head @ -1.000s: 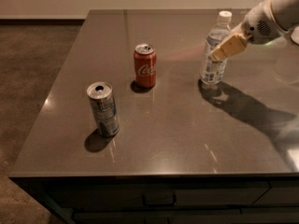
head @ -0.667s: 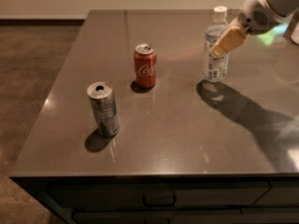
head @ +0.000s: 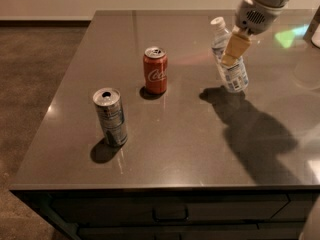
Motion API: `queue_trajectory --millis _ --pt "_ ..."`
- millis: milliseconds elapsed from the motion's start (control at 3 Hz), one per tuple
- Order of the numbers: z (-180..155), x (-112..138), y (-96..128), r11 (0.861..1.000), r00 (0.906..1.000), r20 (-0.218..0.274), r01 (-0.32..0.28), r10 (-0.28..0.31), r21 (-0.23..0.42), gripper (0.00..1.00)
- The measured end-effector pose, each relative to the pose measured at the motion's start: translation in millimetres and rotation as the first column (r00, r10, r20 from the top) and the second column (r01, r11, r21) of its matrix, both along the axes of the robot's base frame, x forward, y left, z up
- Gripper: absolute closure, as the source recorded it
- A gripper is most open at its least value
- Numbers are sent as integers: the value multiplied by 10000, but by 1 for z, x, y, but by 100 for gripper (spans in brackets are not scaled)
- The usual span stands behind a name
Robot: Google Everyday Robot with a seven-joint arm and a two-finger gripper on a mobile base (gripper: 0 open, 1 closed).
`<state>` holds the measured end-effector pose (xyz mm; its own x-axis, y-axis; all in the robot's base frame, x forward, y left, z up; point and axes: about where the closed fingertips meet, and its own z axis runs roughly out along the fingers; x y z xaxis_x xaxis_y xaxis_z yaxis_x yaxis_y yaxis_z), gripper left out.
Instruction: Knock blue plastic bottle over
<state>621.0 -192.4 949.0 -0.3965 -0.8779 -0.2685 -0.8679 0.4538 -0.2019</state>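
1. Gripper (head: 234, 48) hangs at the upper body of the blue plastic bottle (head: 234, 76), back right on the table (head: 190, 149). It's closed.
2. Change: the bottle stood upright a second ago. Now it tilts, cap leaning left toward the red cola can (head: 155, 70), base apparently on the table. Tipping has likely started, not down yet.
3. Hidden: gripper covers the bottle's shoulder, so contact is unclear. Arm is cut off at the top edge.

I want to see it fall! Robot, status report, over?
Tool at top half of bottle, far right. Bottle tilted left, not down. Red can, silver can away left.
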Motion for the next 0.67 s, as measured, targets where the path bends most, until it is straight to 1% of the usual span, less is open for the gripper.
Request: queue_trajectory --millis 333,667 --pt "-12 -1 2 9963 9987 -468 -214 176 -832 100" --pt "-21 -2 4 9880 9965 -773 -420 307 -1489 100"
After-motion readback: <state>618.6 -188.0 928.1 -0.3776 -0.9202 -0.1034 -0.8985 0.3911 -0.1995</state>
